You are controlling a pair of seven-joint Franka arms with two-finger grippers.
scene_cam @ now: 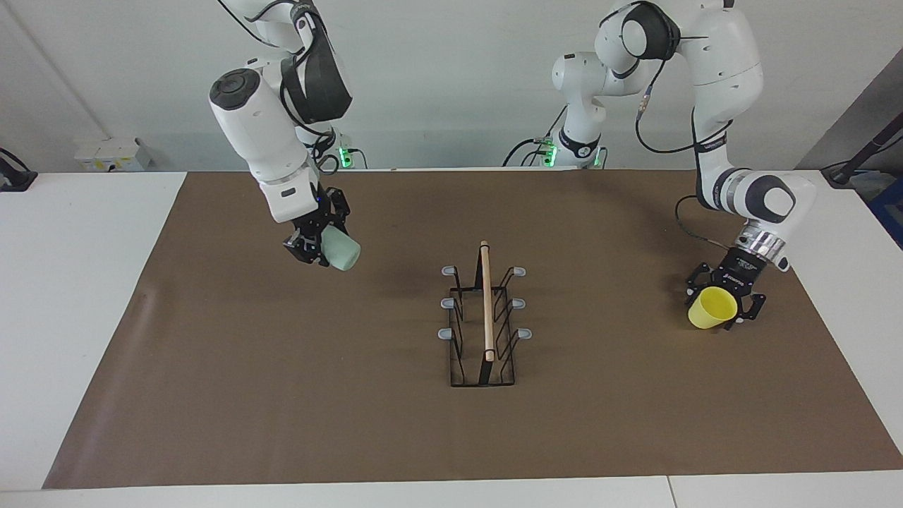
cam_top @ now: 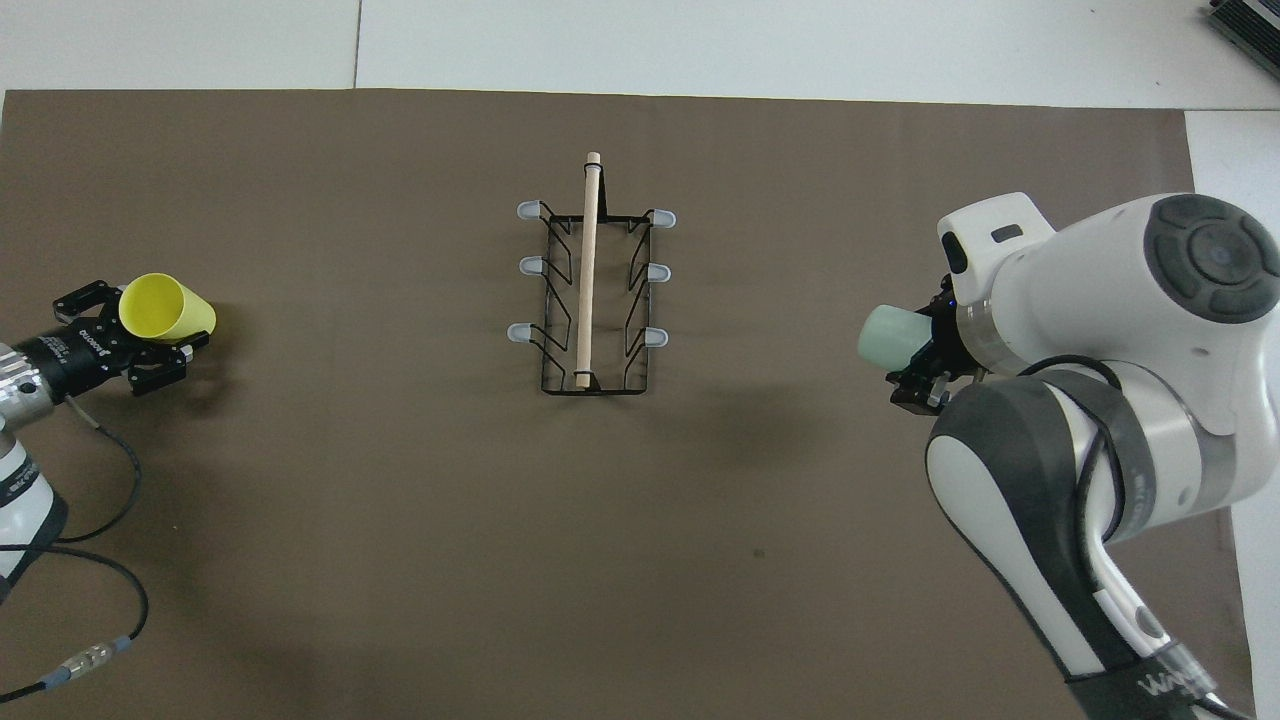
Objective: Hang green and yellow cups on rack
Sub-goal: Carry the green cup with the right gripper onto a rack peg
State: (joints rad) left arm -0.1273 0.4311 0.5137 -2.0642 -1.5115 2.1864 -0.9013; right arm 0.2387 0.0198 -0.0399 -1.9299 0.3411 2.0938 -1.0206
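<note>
Only the rack (scene_cam: 484, 317) stands mid-mat (scene_cam: 353, 423), with open room toward both arms' ends of it

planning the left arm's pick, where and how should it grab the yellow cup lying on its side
Across the tapered wall of the yellow cup, near the rim. It lies tipped, mouth toward the open left gripper straddling it, so come from the mouth end, one finger each side.

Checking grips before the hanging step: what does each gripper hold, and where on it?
Right gripper holds the green cup at its rim end, lifted. Left gripper is open around the lying yellow cup, not gripping.
</note>
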